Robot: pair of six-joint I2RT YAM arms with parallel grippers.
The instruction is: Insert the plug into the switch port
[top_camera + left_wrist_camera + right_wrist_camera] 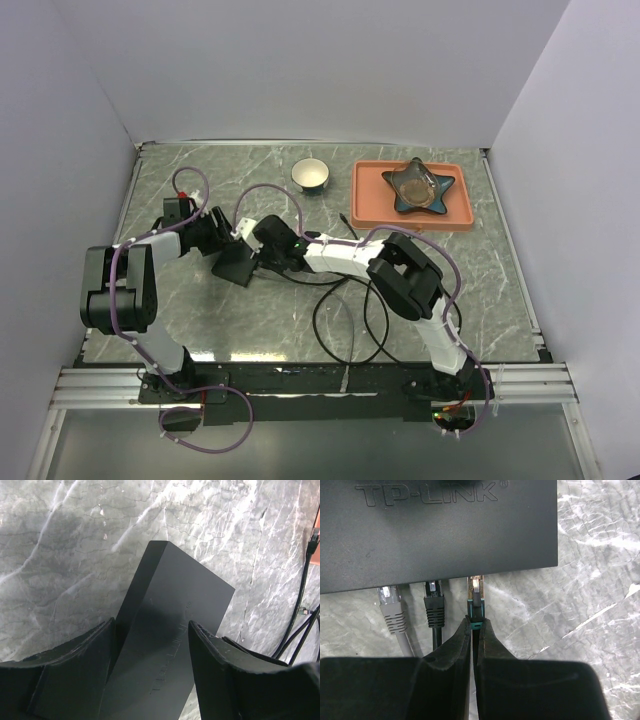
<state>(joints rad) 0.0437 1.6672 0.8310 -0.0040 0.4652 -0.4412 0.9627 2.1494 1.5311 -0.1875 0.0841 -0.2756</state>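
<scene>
Black switch (pixel 435 530), grey marbled table (pixel 600 580)

— What sits on the marble table (pixel 500 290)?
— A black switch (pixel 238 265), a small bowl (pixel 311 175) and an orange tray (pixel 366 205) (both at the far edge), plus looped black cables (pixel 316 322) near the front.

Top external: fixed, high and behind the arm bases, facing down over the whole table (pixel 500 280). Left wrist: very near, looking down on the switch (pixel 170 630) lid. Right wrist: very near, facing its port edge. All 3 views share the switch.
</scene>
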